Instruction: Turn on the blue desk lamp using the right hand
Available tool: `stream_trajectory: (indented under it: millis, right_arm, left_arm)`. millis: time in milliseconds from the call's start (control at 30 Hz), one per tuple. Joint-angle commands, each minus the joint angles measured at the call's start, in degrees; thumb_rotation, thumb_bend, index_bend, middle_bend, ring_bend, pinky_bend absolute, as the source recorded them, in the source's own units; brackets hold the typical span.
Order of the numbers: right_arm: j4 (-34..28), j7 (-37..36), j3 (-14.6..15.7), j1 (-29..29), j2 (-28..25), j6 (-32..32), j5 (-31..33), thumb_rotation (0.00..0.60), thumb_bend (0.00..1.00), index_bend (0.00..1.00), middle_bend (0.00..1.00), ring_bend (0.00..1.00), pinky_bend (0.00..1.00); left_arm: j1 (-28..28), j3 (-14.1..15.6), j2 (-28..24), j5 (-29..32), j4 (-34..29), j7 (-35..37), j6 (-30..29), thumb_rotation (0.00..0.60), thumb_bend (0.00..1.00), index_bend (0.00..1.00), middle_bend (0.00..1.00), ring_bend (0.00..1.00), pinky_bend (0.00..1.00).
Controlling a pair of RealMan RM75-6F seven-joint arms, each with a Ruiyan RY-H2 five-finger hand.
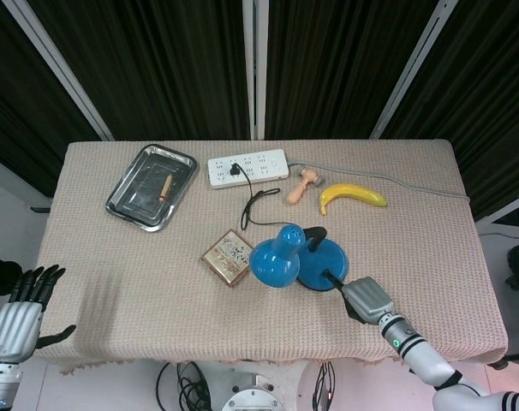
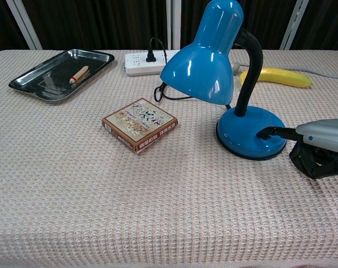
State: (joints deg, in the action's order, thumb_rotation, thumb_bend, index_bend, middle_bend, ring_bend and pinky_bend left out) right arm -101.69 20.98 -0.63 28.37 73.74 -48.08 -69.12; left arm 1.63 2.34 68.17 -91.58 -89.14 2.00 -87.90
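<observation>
The blue desk lamp (image 1: 281, 257) stands mid-table, its shade (image 2: 205, 56) bent forward over a round base (image 2: 244, 139). My right hand (image 1: 366, 300) lies on the table just right of the base (image 1: 328, 261). One black fingertip (image 2: 265, 133) stretches out and touches the spot on the base where the switch sits, hiding it. The other fingers of the right hand (image 2: 319, 148) are curled in and hold nothing. The lamp shows no light. My left hand (image 1: 21, 310) hangs off the front left corner, fingers spread and empty.
A small printed box (image 1: 231, 256) lies left of the lamp. Behind are a metal tray (image 1: 122, 205) with a wooden stick (image 1: 166, 187), a white power strip (image 1: 247, 166) with the lamp's plug, a wooden toy (image 1: 301, 185) and a banana (image 1: 352, 196).
</observation>
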Motion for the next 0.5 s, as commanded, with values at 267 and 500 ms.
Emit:
stream_trajectory:
  millis: [267,500]
  right_arm:
    - [-0.13,-0.06,1.01,0.21,-0.09,-1.48,0.16,0.600,1.00,0.00,0.88,0.86,0.85]
    - [0.14,0.55,1.79,0.62,0.17,-1.42,1.53,0.600,1.00,0.00,0.88,0.86,0.85]
  left_arm:
    - [0.18,-0.04,0.16,-0.07,0.18,-0.01,0.33,0.600,0.00,0.08,0.05,0.00,0.00]
    - [-0.09,0.04,0.08,-0.01,0.26,0.17,0.10,0.600,0.00,0.09,0.05,0.00,0.00]
